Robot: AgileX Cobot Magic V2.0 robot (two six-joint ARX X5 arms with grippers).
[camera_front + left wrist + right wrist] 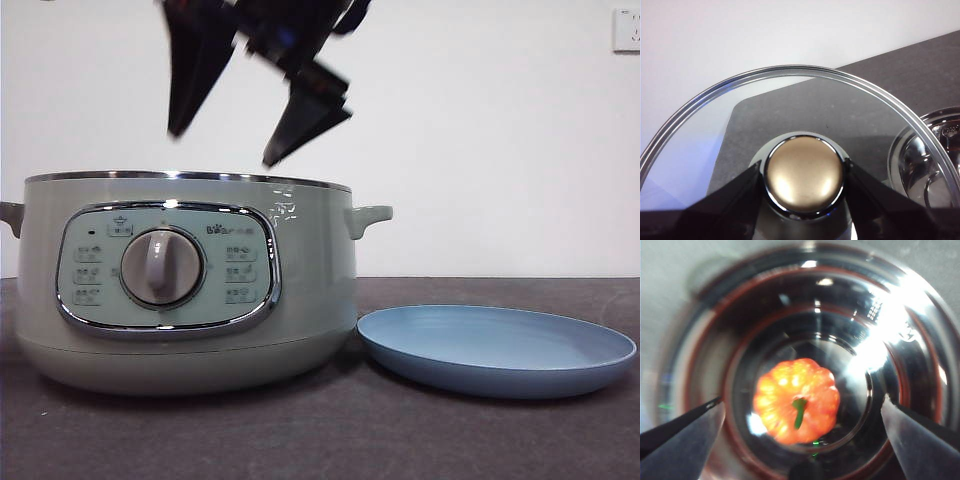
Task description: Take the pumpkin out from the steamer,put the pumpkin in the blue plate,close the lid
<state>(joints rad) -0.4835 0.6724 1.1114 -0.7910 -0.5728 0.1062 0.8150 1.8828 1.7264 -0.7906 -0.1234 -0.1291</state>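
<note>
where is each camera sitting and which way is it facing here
Front view: low at table height, looking level across at the steamer and blue plate; the right gripper, fingers open, hangs above the pot.
Left wrist view: on the left arm, looking down at the lid; the left gripper is shut on the knob.
Right wrist view: on the right arm, looking straight down into the steamer at the pumpkin between its own fingers.
Shared: front and right wrist views both show the steamer.
</note>
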